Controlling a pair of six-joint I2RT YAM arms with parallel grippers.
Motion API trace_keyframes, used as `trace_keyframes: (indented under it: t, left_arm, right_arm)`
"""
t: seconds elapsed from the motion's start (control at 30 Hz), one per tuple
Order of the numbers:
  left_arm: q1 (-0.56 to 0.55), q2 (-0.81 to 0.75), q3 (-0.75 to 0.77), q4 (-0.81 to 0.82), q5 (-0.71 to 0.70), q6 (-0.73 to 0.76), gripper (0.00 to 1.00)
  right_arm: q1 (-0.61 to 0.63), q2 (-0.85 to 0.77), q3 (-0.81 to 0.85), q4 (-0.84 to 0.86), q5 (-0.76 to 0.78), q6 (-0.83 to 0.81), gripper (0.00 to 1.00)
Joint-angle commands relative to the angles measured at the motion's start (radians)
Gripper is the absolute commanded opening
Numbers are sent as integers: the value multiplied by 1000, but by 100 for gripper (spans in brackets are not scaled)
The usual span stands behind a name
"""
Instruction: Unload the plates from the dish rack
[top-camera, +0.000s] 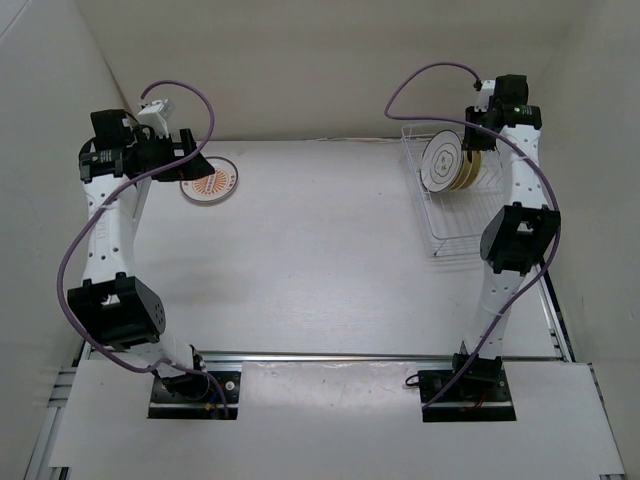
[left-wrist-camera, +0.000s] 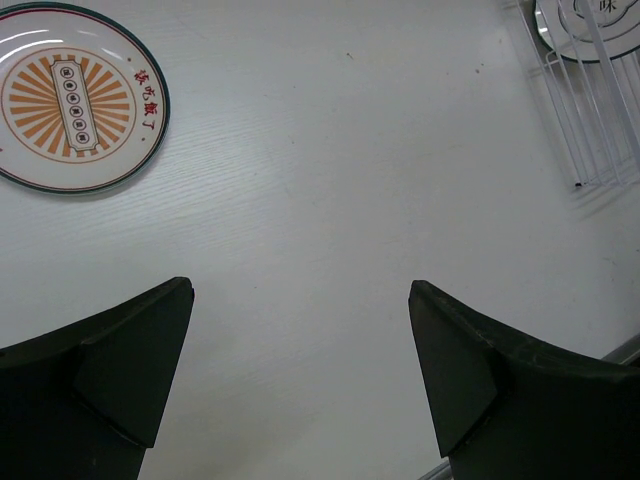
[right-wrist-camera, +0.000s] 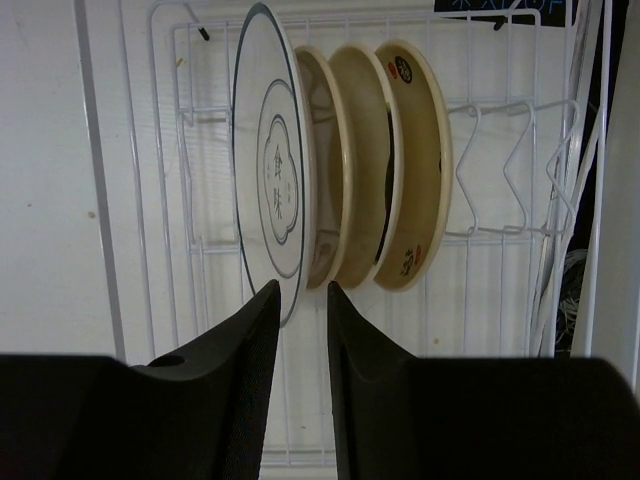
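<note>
The dish rack (top-camera: 440, 235) (right-wrist-camera: 500, 150) stands at the far right. Upright in it are a white plate with thin dark rings (top-camera: 441, 161) (right-wrist-camera: 265, 150) and tan-yellow plates (top-camera: 468, 170) (right-wrist-camera: 390, 150) behind it. My right gripper (top-camera: 478, 135) (right-wrist-camera: 300, 287) reaches in from above, its jaws drawn narrow but still short of the ringed plate's rim. The orange sunburst plate (top-camera: 209, 181) (left-wrist-camera: 75, 95) lies flat on the table at the far left. My left gripper (top-camera: 192, 160) (left-wrist-camera: 300, 285) hovers beside it, wide open and holding nothing.
White walls close the table in at the back and both sides. The rack's corner (left-wrist-camera: 590, 120) shows at the top right of the left wrist view. Purple cables loop above both arms. A metal rail (top-camera: 330, 356) runs along the near edge.
</note>
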Motion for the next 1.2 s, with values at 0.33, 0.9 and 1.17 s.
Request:
trace_keyframes:
  t: [0.33,0.9,1.17]
  left_arm:
    - [3,-101,-29,-51,-32,69,100]
    - [3,-101,-59,-60,-51,78,100]
    - [3,-101,-77,-51,-31,78,100]
  right_arm:
    - [-10,106,110,51,-49,24,31]
    - [8,169,138,51,-80,24,0]
    - [27,25,138,86,39,110,0]
